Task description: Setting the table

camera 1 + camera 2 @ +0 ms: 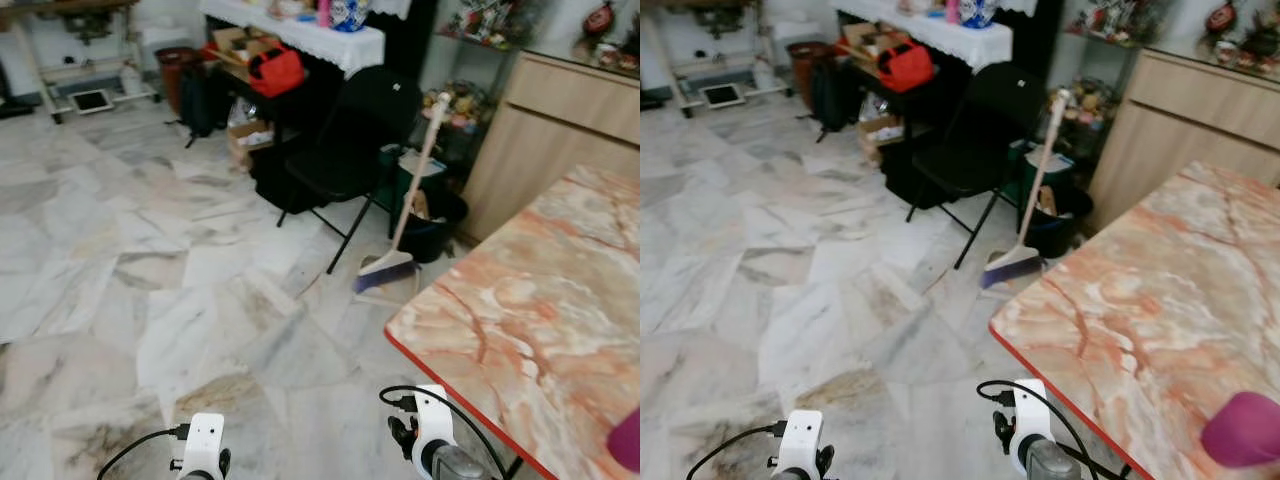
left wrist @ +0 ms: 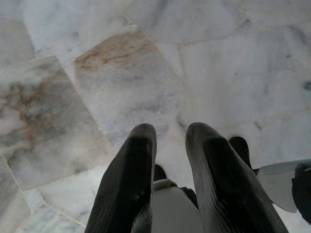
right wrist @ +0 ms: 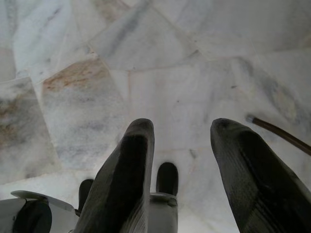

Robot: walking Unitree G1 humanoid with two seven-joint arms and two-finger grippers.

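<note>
**Approaching the counter, both arms low**

The robot stands beside the near corner of the marble counter (image 1: 540, 300), so the step looks like the approach, with nothing yet carried. The left end effector (image 2: 167, 138) hangs over the floor (image 1: 150, 260), fingers slightly parted and empty; the right end effector (image 3: 180, 133) is spread wider, also empty. A magenta object (image 1: 1245, 430) sits at the counter's near edge. Next probably calls for turning toward it. Beyond the counter corner stand a broom (image 1: 405, 200) and black chair (image 1: 350, 140); floor away from them lies open.
</note>
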